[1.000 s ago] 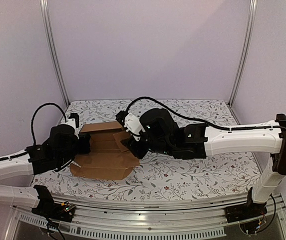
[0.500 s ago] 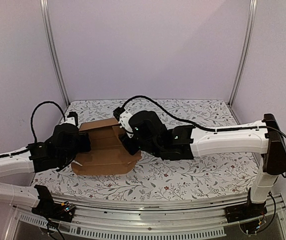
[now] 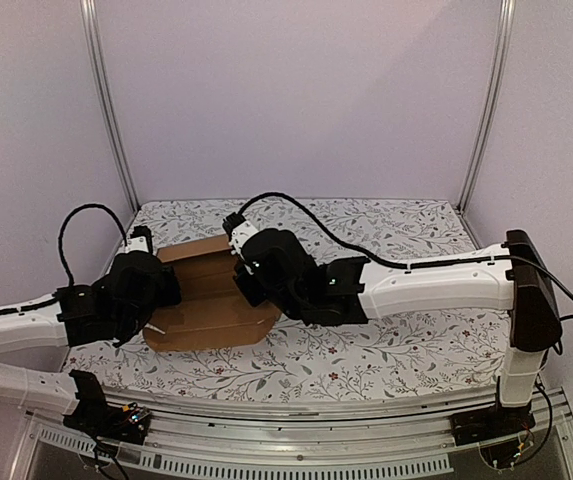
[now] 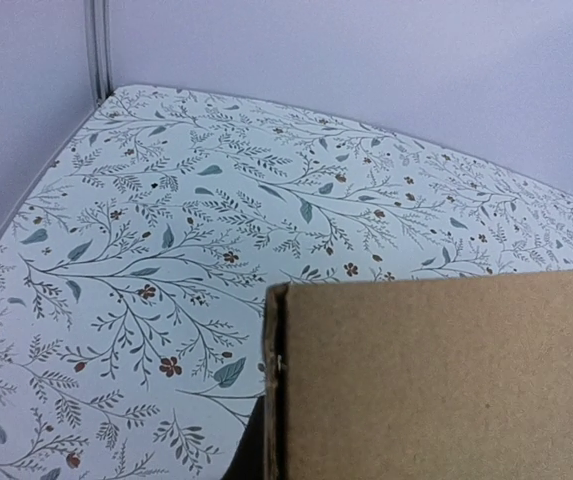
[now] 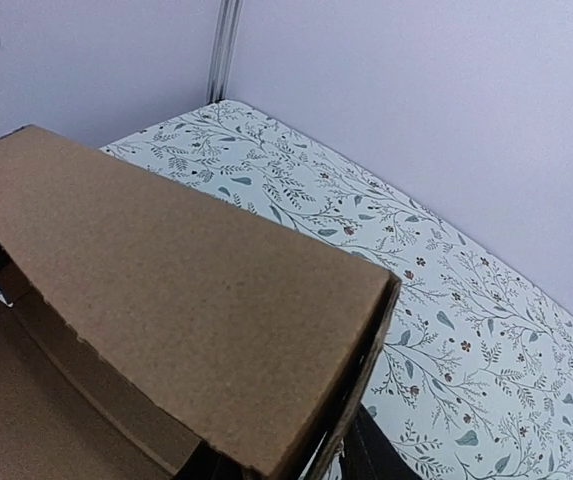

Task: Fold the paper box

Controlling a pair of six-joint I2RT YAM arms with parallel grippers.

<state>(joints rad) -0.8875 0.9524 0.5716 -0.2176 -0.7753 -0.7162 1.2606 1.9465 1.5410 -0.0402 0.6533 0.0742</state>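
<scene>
- The paper box (image 3: 206,312) lies on the left part of the flowered table (image 3: 396,350). It is a brown sheet, only partly folded, and it sits between the two arms.
- The left gripper (image 3: 166,290) is at the left edge of the box and the right gripper (image 3: 250,288) is at its right side, both against the cardboard or just beside it.
- Fingers: in the left wrist view a plain panel (image 4: 446,380) covers the place where the fingers should be, and in the right wrist view black fingers show at the bottom, on both sides of a raised flap's edge. The left gripper is almost closed and the right one is partly open and closing, but I cannot tell whether either really holds the cardboard.
- Risk one: if only one side has a real hold, pushing the flap over may turn the whole sheet on the cloth instead of bending it — the fold would then not close.
- Risk two: the flap seems to stand at a slant, not upright, though the view is too close to be sure. Pressing it down away from the crease line could crush the panel.
- Risk three: the two arms are close together over a small piece — if both move inward, the cardboard may buckle in the middle, or a tab may miss its slot.
</scene>
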